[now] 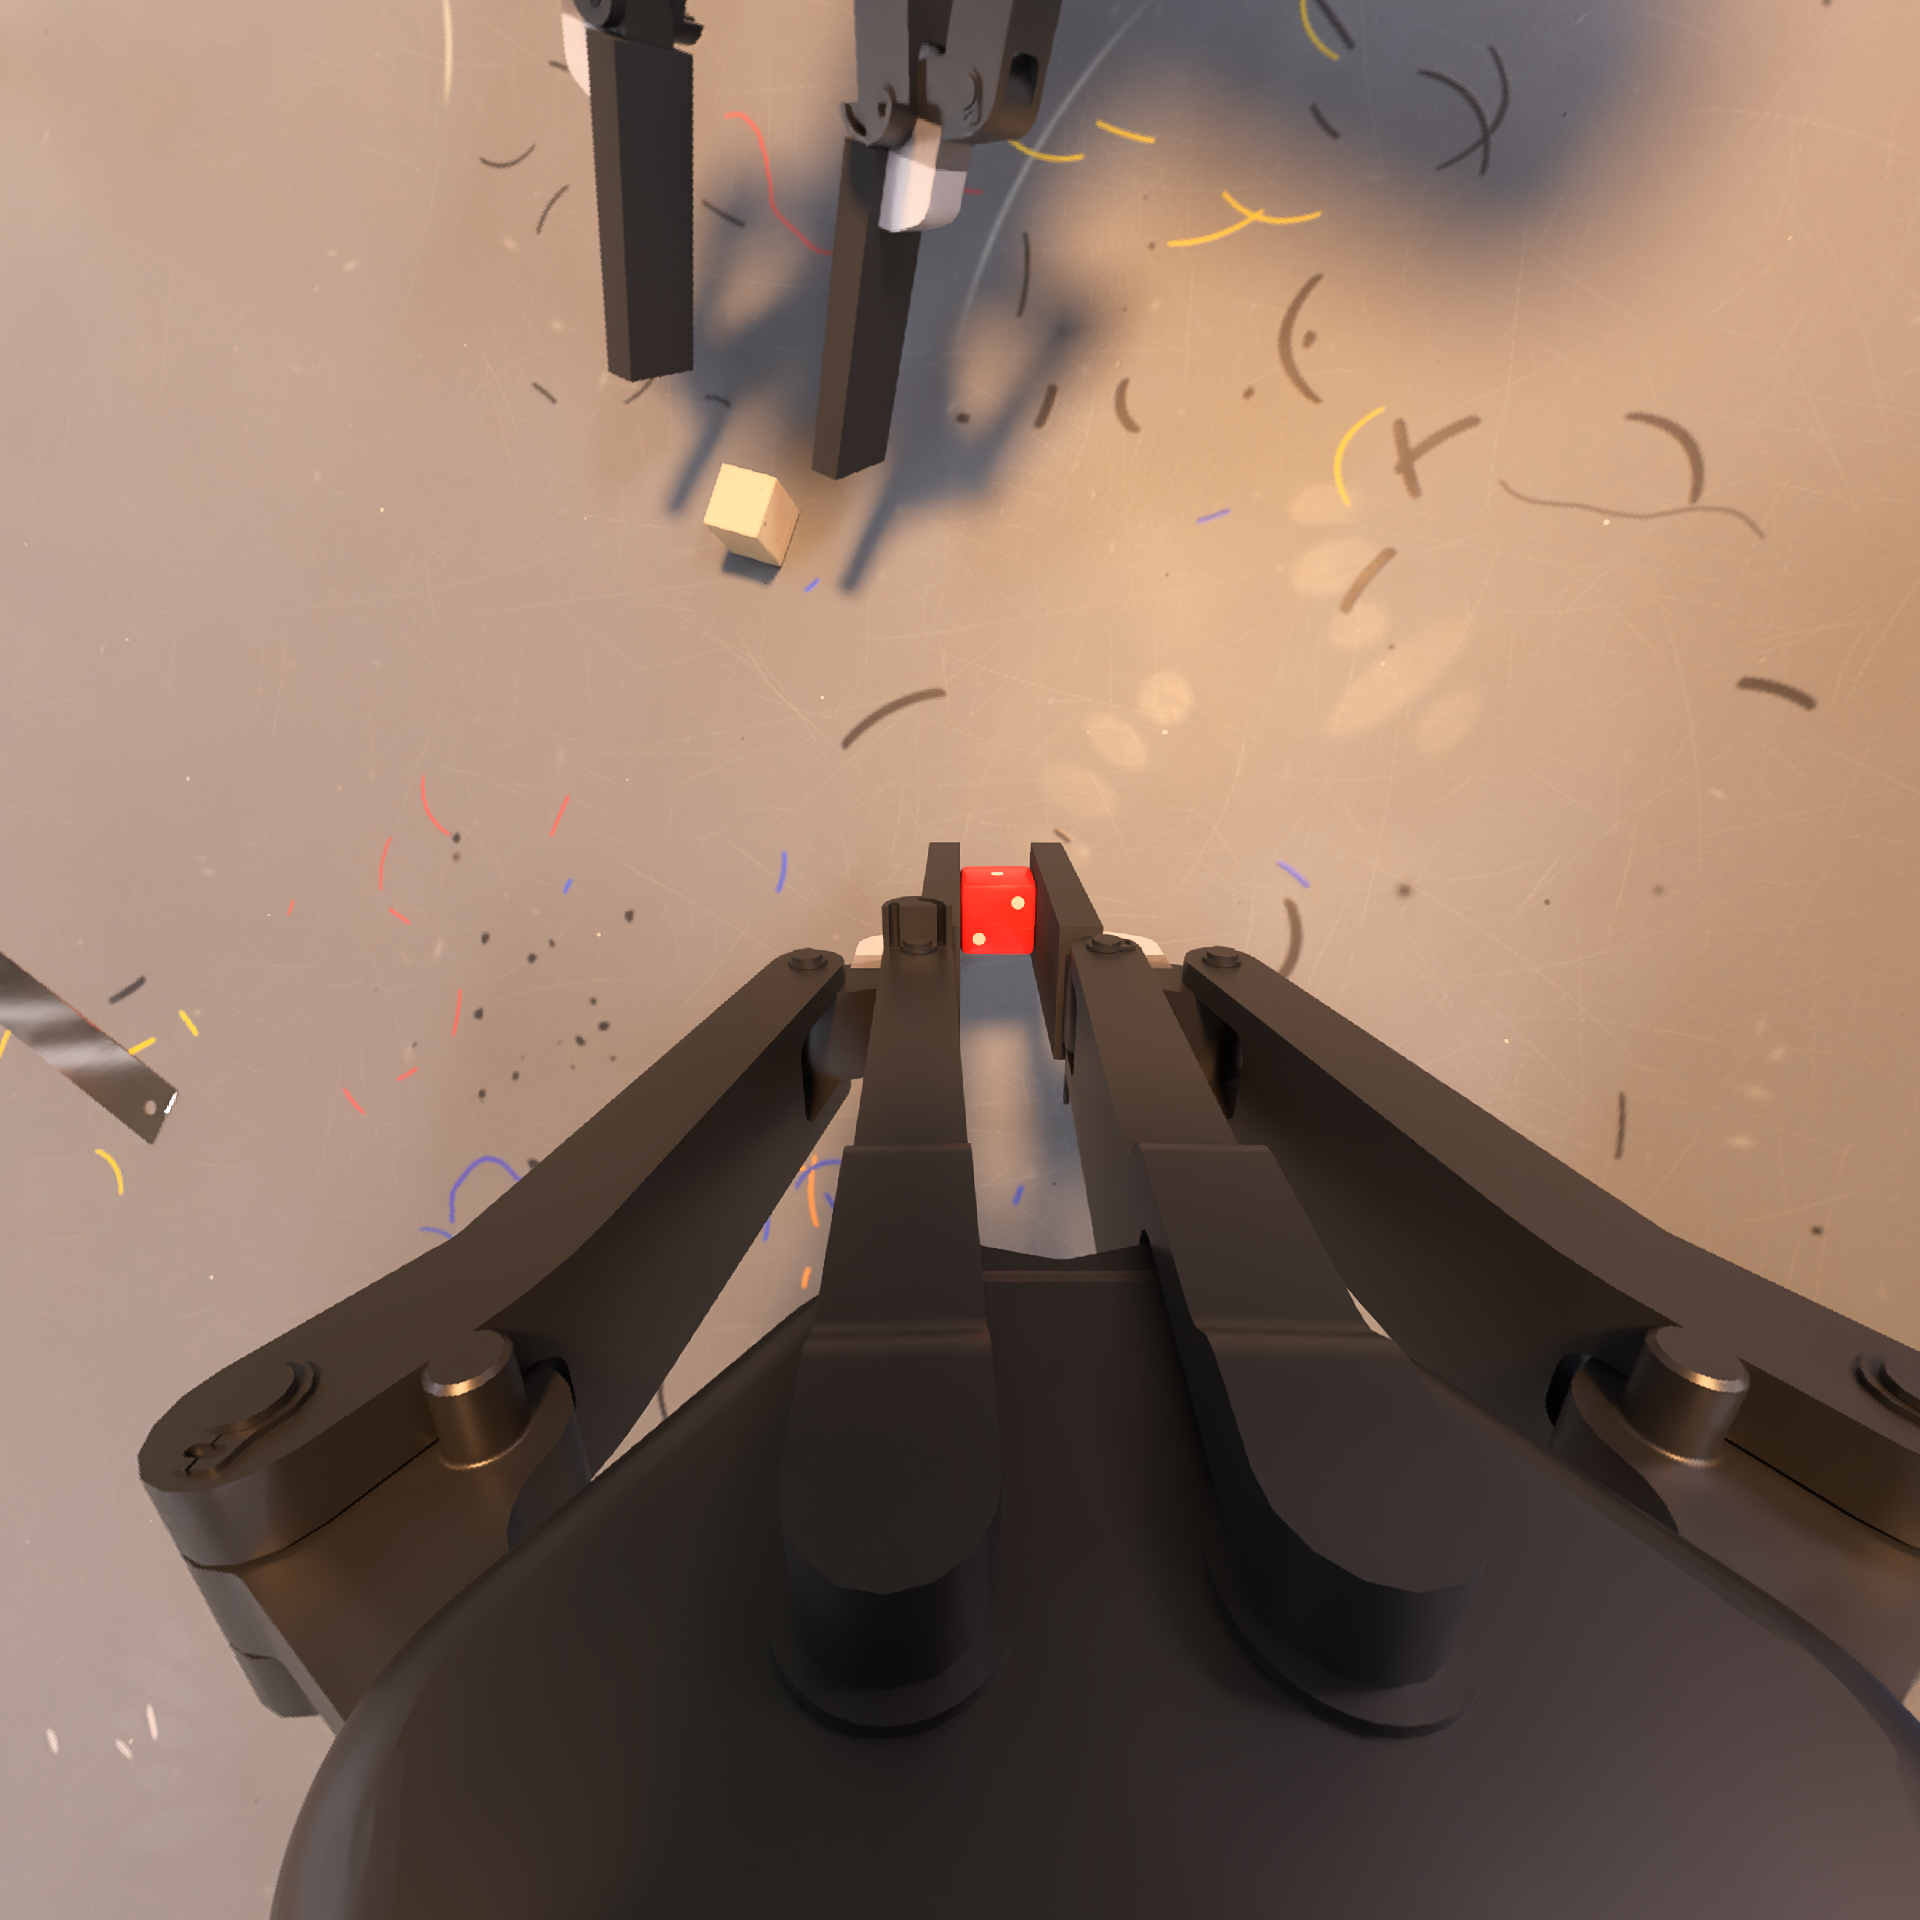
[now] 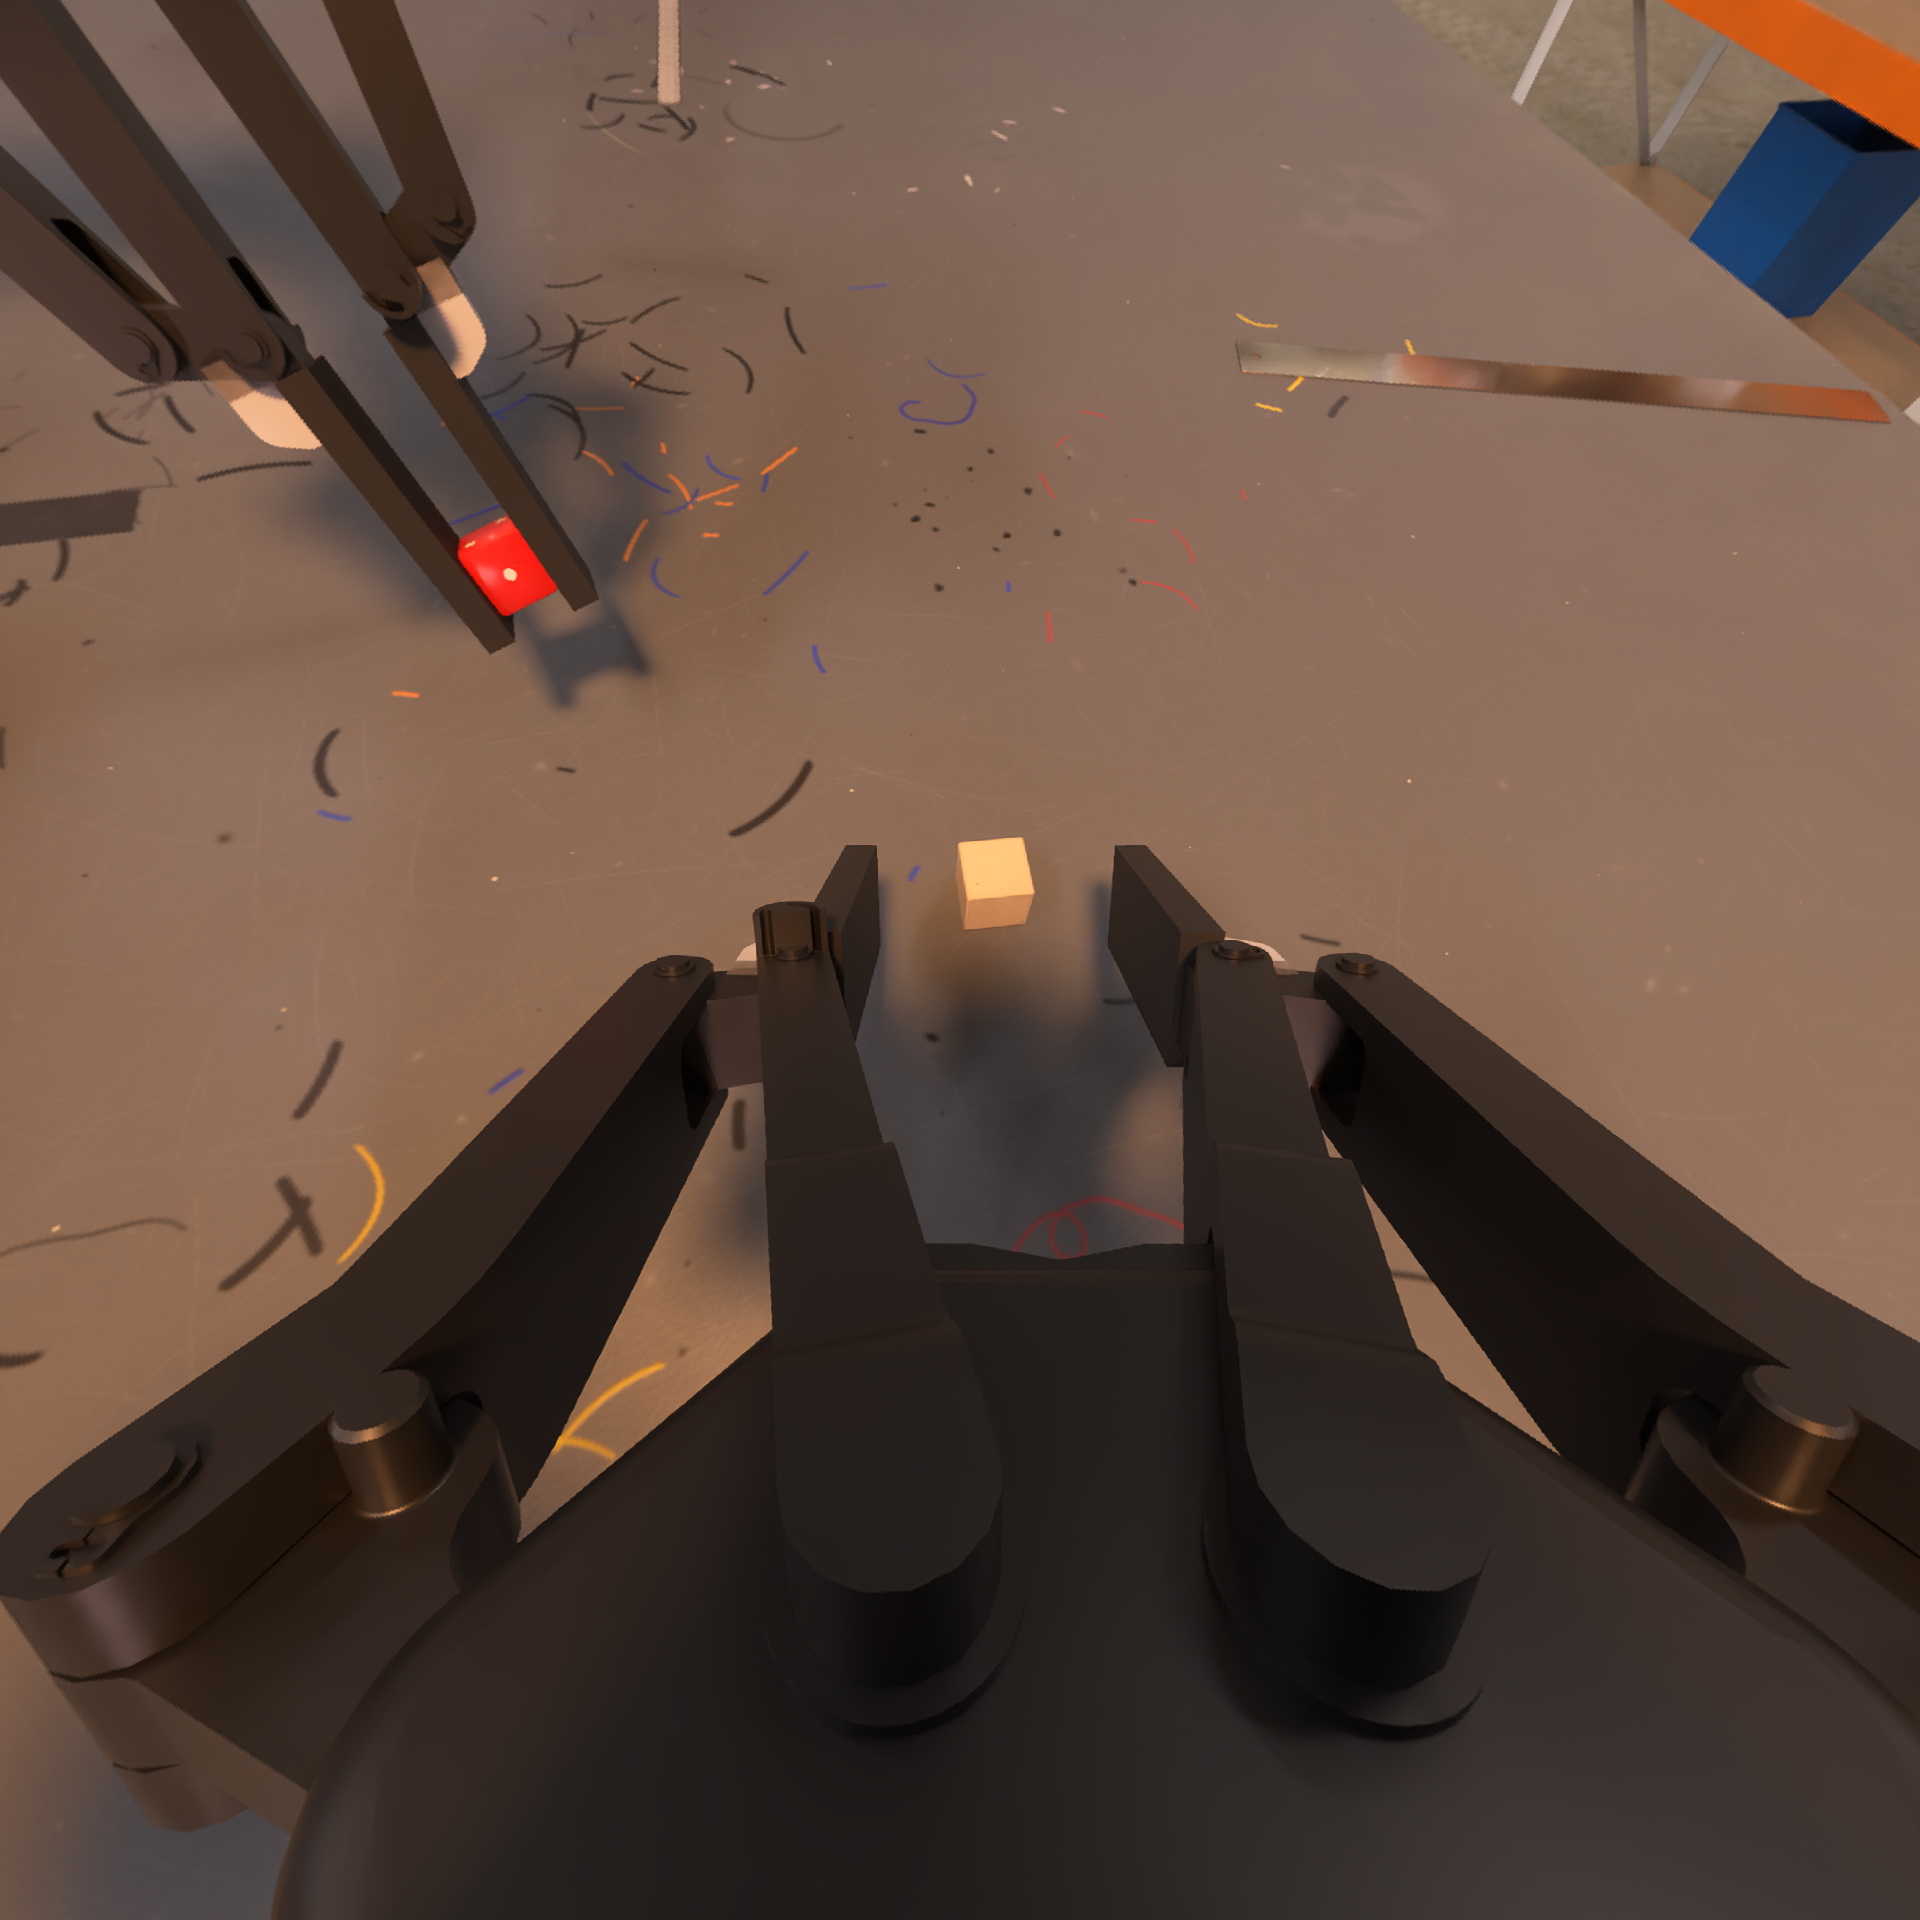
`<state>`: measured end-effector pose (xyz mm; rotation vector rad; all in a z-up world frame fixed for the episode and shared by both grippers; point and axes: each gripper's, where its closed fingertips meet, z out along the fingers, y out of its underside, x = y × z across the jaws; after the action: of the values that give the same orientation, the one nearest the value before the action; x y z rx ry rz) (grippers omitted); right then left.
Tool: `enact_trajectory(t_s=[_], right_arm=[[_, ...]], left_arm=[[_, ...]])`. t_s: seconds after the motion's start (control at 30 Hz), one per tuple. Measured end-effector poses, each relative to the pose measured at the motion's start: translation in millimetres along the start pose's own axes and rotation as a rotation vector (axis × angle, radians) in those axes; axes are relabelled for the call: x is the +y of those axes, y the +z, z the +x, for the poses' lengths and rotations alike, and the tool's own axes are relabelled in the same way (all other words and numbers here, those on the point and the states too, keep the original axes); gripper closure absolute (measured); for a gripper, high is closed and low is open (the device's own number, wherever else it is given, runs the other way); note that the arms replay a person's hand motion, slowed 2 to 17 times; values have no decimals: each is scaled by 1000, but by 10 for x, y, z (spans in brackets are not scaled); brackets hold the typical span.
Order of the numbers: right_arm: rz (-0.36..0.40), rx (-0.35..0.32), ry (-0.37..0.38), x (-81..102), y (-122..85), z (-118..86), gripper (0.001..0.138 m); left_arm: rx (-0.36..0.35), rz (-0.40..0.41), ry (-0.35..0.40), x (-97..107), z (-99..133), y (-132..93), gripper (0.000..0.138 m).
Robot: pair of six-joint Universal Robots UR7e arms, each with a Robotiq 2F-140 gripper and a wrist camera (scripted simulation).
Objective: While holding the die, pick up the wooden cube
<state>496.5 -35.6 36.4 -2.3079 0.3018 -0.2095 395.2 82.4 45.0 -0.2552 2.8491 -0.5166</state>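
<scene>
My left gripper [image 1: 995,883] is shut on a red die [image 1: 996,911] with white pips and holds it above the table. It also shows at the upper left of the right wrist view [image 2: 538,623], with the die [image 2: 506,568] between its fingers. A small pale wooden cube [image 2: 994,881] rests on the brown table. My right gripper [image 2: 994,883] is open, its fingers on either side of the cube and clear of it, hovering above it. In the left wrist view the cube [image 1: 751,513] lies just below the right gripper [image 1: 750,421].
A metal saw blade [image 2: 1548,382] lies on the table at the right; its end shows in the left wrist view [image 1: 88,1049]. A blue bin [image 2: 1803,203] stands beyond the table's far right edge. The tabletop [image 2: 1351,727] is scribbled and scratched.
</scene>
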Motion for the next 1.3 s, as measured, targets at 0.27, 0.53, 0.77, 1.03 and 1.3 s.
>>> enact_trajectory(t_s=[0.27, 0.53, 0.77, 1.03, 1.3], right_arm=[[-25, -25, -4, -26, 141, 80, 83], [-26, -47, -6, -72, 186, 108, 88], [-28, -54, -15, -105, 202, 138, 92], [-55, -63, -31, -113, 250, 140, 94], [-77, -76, -58, -88, 285, 90, 99]], left_arm=[[12, -7, 1, 9, -2, 62, 121], [16, -12, 3, 6, -22, 96, 121], [19, -19, 7, -15, -59, 116, 121], [16, -22, 15, -72, -99, 117, 121], [15, -27, 25, -102, -102, 121, 121]])
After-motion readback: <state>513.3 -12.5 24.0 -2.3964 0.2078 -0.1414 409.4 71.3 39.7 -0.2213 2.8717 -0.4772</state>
